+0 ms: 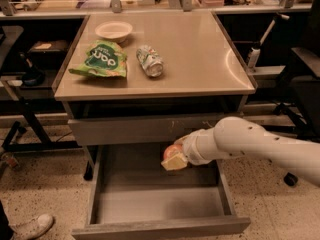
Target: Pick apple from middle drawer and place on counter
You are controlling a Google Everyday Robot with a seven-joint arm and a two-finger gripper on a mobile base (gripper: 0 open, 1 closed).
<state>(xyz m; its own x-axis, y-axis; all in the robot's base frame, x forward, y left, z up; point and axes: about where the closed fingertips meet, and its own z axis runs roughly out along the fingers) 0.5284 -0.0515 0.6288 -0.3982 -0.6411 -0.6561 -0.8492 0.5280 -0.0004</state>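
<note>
Apple (171,150) in end effector (176,160) above drawer (150,204)

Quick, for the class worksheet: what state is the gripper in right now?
Gripper: closed on the apple, over the open middle drawer.

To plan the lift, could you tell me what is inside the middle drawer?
The middle drawer looks empty, bare grey; the apple is in the gripper above it. The arm hides its back right corner.

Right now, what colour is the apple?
The apple is red-orange, at the gripper above the middle drawer; camera view.
</note>
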